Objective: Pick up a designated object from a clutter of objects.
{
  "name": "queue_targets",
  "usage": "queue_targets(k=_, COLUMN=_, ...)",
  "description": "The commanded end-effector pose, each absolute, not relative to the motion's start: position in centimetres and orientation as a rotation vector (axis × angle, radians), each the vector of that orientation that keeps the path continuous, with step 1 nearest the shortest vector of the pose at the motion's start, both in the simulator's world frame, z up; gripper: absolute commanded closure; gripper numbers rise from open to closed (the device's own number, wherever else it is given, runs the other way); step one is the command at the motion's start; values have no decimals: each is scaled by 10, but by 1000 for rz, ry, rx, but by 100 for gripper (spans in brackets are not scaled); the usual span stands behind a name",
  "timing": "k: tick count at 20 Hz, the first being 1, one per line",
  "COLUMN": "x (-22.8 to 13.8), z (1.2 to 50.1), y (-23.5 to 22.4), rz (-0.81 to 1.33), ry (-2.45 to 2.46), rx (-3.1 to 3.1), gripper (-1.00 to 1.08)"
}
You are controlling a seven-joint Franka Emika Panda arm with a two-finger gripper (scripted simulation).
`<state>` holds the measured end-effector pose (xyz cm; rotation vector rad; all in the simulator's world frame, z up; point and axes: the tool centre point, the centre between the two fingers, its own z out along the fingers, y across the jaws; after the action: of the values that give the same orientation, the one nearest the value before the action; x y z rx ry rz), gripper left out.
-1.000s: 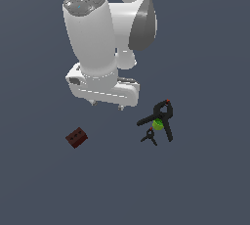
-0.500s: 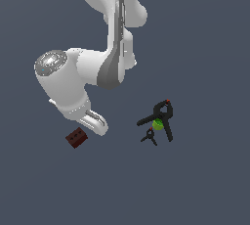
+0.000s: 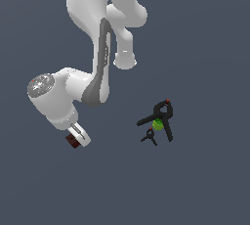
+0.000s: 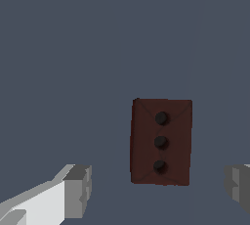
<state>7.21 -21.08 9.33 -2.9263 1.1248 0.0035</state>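
Three holes in a row on the block are what I'm lining up on right now. The gripper is wide open with nothing in it, fingers apart on either side, and the block sits between them but closer to one finger. So I reckon I should nudge sideways to centre it, then drop straight down and close across the short sides.

The wrist view gives me that offset; the exterior view doesn't, since the arm covers most of the block at the exterior view's left. What it does show is the clamps and green ball well apart to the right, so there's no crowding.
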Motion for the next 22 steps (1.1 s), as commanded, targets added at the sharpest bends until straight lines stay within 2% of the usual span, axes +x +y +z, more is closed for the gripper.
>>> queue_targets(k=1, x=71, z=84, y=-219, rz=0, ry=1166, rx=-2914, gripper=-92)
queue_targets(k=11, x=70, z=72, y=-225, rz=2, ry=1191, rx=-2907, gripper=-92)
queue_targets(k=22, x=69, z=27, y=-225, rz=0, ry=1197, rx=-2905, gripper=-92)
